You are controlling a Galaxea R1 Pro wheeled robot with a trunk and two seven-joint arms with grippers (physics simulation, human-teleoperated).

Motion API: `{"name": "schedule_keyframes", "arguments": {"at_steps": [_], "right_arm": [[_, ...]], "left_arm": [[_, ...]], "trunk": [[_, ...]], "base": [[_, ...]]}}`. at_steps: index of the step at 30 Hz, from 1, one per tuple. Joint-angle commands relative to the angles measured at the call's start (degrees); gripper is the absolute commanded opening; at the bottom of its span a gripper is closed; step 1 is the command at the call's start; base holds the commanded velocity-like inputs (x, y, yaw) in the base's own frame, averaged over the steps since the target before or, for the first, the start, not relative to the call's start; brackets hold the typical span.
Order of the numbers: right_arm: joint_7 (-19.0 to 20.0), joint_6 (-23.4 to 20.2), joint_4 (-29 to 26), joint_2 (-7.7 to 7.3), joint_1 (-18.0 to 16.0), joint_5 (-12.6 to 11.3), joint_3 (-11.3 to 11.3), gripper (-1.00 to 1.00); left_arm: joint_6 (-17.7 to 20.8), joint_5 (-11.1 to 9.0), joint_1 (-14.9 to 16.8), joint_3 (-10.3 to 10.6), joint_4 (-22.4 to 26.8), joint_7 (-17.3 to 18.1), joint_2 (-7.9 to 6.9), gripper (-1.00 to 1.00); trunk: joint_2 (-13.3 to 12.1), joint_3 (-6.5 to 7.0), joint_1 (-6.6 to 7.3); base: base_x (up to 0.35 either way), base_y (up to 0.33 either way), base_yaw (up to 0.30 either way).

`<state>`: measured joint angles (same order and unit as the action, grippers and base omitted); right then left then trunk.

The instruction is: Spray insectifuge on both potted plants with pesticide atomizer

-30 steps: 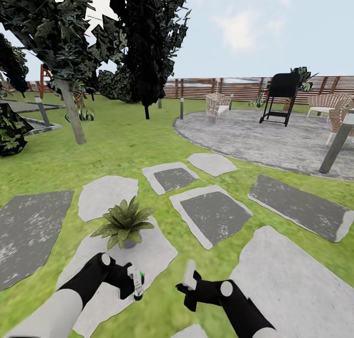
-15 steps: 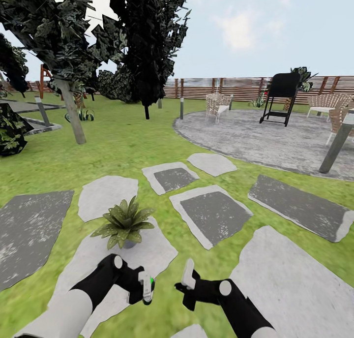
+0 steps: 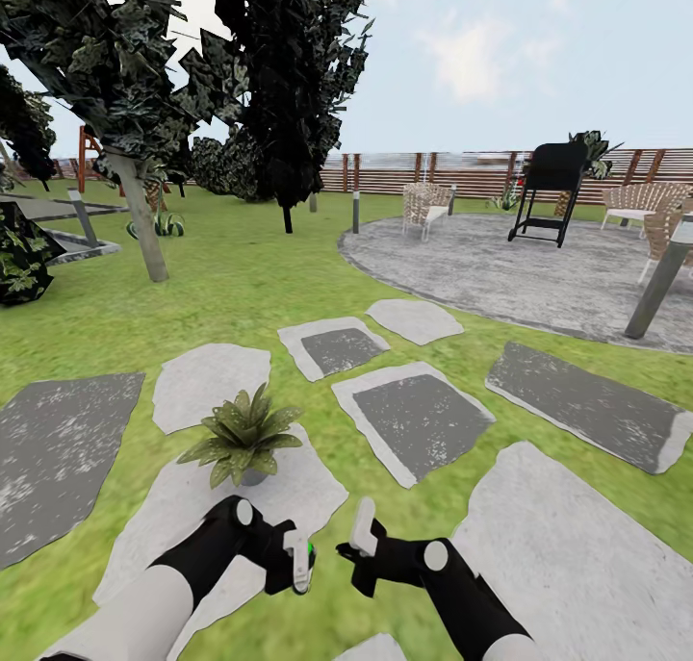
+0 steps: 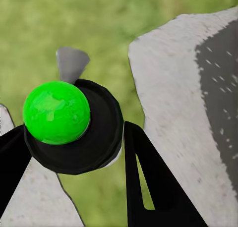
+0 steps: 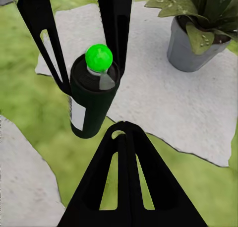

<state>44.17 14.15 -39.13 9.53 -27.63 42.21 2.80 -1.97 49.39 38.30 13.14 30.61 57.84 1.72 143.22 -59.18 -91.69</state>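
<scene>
One potted plant [image 3: 243, 438], a green rosette in a round grey pot [image 5: 186, 51], stands on a pale stepping stone [image 3: 298, 493] just ahead of my arms. My left gripper [image 3: 300, 565] is shut on the pesticide atomizer [image 5: 91, 100], a small dark bottle with a pale label. Its top [image 4: 56, 112] shows bright green. The bottle hangs upright over the grass beside that stone, a short way from the plant. My right gripper [image 3: 362, 538] is shut and empty, pointing at the bottle from close by. Far off by a tree trunk is another small rosette [image 3: 168, 224].
Grey and white stepping stones [image 3: 416, 416] lie across the lawn ahead. A round grey patio [image 3: 539, 266] with a black grill [image 3: 549, 191] and wicker chairs [image 3: 426, 206] lies at the back right, before a brown fence. Trees [image 3: 135, 209] stand at the left, a grey post [image 3: 659, 281] at the right.
My left gripper has carried the atomizer to the right, closer to the right gripper. The right gripper has shifted slightly left towards it. The plant has not moved.
</scene>
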Motion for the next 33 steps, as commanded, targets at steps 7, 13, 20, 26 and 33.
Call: {"name": "schedule_keyframes", "arguments": {"at_steps": [7,13,20,26,33], "right_arm": [[0.04,0.35,0.01,0.47,-0.21,0.6,-0.08,-1.0],[0.04,0.35,0.02,0.47,-0.23,0.6,-0.08,-1.0],[0.04,0.35,0.02,0.47,-0.23,0.6,-0.08,-1.0],[0.04,0.35,0.02,0.47,-0.23,0.6,-0.08,-1.0],[0.04,0.35,0.02,0.47,-0.23,0.6,-0.08,-1.0]], "left_arm": [[-0.51,0.15,0.02,-0.13,0.24,0.16,-0.06,-1.0],[-0.54,0.0,0.02,-0.13,0.32,0.19,0.89,-1.0],[-0.49,0.11,0.02,-0.13,0.05,0.16,2.16,-1.0],[-0.57,-0.18,0.02,-0.13,-0.03,0.22,2.39,-1.0],[-0.58,-0.35,0.02,-0.13,-0.03,0.19,3.22,-1.0]], "trunk": [[0.02,-0.05,0.01],[0.02,-0.05,0.01],[0.02,-0.05,0.01],[0.02,-0.05,0.01],[0.02,-0.05,0.01]], "base": [[0.0,0.0,0.0],[0.0,0.0,0.0],[0.0,0.0,0.0],[0.0,0.0,0.0],[0.0,0.0,0.0]]}}
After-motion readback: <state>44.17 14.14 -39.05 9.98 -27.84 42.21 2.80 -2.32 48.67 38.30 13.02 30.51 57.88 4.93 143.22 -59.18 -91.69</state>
